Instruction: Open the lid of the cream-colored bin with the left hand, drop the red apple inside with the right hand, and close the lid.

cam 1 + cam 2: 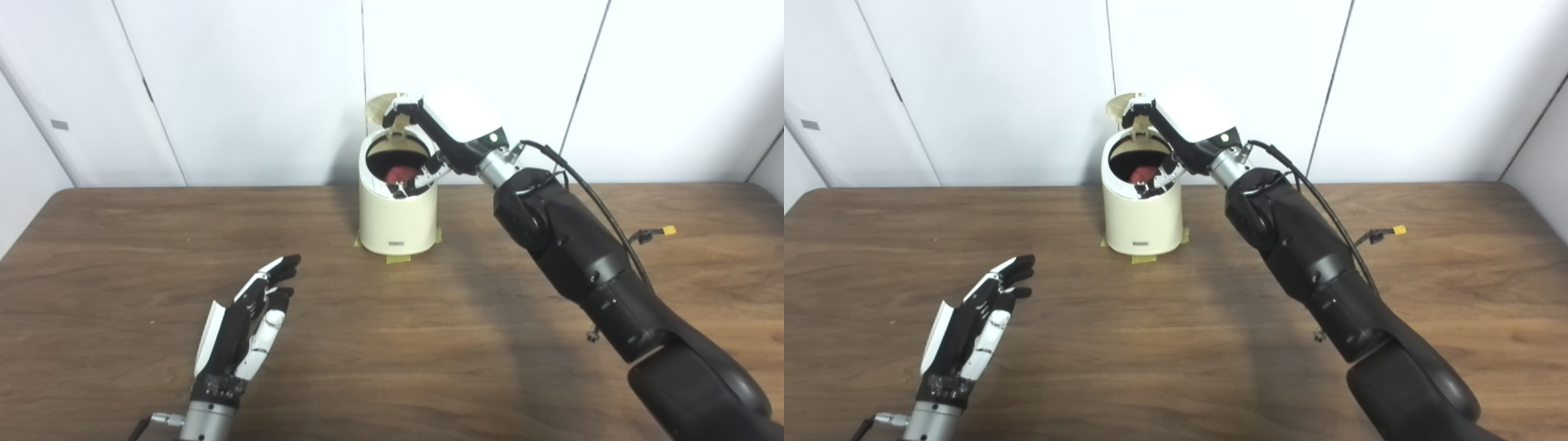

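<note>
The cream-colored bin (397, 214) stands upright at the back middle of the wooden table, its round lid (381, 106) tipped up behind the opening. The red apple (399, 174) is in the bin, just inside the dark opening. My right hand (456, 128) hovers over the bin's right rim with fingers spread: the upper fingers reach the raised lid and the thumb hangs at the rim beside the apple. It holds nothing. My left hand (242, 331) is open and empty, low over the table at front left, far from the bin.
Yellow tape (398, 259) marks the bin's base. A cable with a yellow connector (664, 231) hangs beside my right forearm (576, 257), which crosses the right half of the table. White wall panels stand close behind the bin.
</note>
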`<action>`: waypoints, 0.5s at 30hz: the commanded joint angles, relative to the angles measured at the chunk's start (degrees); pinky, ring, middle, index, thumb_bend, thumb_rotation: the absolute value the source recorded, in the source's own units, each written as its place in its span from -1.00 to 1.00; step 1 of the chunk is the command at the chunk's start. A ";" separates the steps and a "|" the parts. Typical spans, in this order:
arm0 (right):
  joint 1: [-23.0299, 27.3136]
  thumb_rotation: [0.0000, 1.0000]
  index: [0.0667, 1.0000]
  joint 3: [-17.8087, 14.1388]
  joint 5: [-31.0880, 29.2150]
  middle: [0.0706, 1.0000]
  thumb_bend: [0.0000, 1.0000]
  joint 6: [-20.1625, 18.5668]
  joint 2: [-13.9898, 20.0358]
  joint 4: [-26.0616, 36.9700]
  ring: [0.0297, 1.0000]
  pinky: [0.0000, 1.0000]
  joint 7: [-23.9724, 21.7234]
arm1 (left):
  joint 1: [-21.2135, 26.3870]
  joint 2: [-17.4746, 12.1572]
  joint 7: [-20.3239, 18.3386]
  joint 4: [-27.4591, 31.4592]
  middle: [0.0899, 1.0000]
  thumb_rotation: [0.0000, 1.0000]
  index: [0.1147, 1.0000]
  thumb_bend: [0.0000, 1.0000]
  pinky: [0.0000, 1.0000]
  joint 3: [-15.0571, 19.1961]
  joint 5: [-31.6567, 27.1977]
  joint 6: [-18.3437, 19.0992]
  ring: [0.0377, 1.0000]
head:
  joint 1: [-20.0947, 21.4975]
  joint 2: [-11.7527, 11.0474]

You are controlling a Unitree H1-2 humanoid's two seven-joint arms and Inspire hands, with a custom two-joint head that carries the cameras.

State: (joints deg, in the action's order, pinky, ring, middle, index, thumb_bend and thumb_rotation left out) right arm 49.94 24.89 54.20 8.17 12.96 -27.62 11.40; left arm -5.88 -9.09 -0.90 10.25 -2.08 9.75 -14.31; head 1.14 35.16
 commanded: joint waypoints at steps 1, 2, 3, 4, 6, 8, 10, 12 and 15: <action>2.59 -0.76 0.25 -0.54 0.22 0.41 0.99 -1.17 0.93 1.94 0.12 -0.13 0.09 | 0.81 0.90 0.45 0.84 0.70 0.77 0.64 -0.05 0.50 -0.12 0.21 -1.62 0.68 | 0.04 0.05; 2.58 -0.76 0.26 -0.61 0.12 0.41 1.00 -0.98 0.94 1.89 0.11 -0.15 0.18 | 0.83 0.90 0.43 0.76 0.70 0.77 0.64 -0.05 0.49 -0.13 0.05 -1.85 0.68 | 0.07 0.05; 2.57 -0.78 0.26 -0.62 0.13 0.41 1.00 -0.91 0.95 1.88 0.06 -0.19 0.24 | 0.84 0.86 0.49 0.76 0.70 0.76 0.64 -0.05 0.49 -0.13 0.30 -1.86 0.68 | 0.04 0.01; 2.56 -0.78 0.26 -0.62 0.15 0.41 0.99 -0.87 0.96 1.88 0.05 -0.20 0.27 | 0.84 0.83 0.53 0.76 0.70 0.77 0.64 -0.06 0.49 -0.13 0.49 -1.85 0.67 | 0.04 0.01; 2.55 -0.79 0.25 -0.55 0.33 0.40 1.00 -0.71 1.02 1.89 0.03 -0.22 0.60 | 0.85 0.81 0.60 0.79 0.70 0.77 0.64 -0.07 0.48 -0.13 0.81 -1.84 0.67 | 0.04 -0.01; 2.44 -0.79 0.24 -0.69 0.30 0.39 1.00 -0.02 0.99 1.76 0.00 -0.25 1.90 | 0.83 0.78 0.43 0.81 0.70 0.78 0.64 -0.07 0.49 -0.13 0.39 -1.80 0.67 | 0.10 0.03; 2.27 -0.78 0.13 -1.06 -0.01 0.27 0.90 2.81 0.95 0.58 -0.09 -0.32 6.49 | 0.79 0.72 0.31 0.95 0.71 0.76 0.65 -0.07 0.50 -0.14 0.19 -1.65 0.68 | 0.06 0.08; 1.90 -0.74 -0.04 -1.69 -0.47 0.09 0.36 5.88 0.75 -0.64 -0.23 -0.40 12.28 | 0.74 0.70 0.38 1.06 0.71 0.77 0.65 -0.06 0.51 -0.12 0.46 -1.46 0.68 | 0.02 0.02; 1.04 -0.85 -0.16 -2.89 -0.71 -0.03 0.08 8.37 0.24 -1.50 -0.42 -0.55 19.53 | 0.76 0.69 0.46 0.81 0.71 0.77 0.64 -0.07 0.49 -0.10 0.52 -1.68 0.67 | -0.06 -0.19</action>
State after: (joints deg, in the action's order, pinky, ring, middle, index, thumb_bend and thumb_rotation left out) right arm 48.98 23.39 54.28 15.17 12.84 -29.57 26.58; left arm -5.87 -9.11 -0.90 10.26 -2.12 9.79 -14.31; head 1.06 34.90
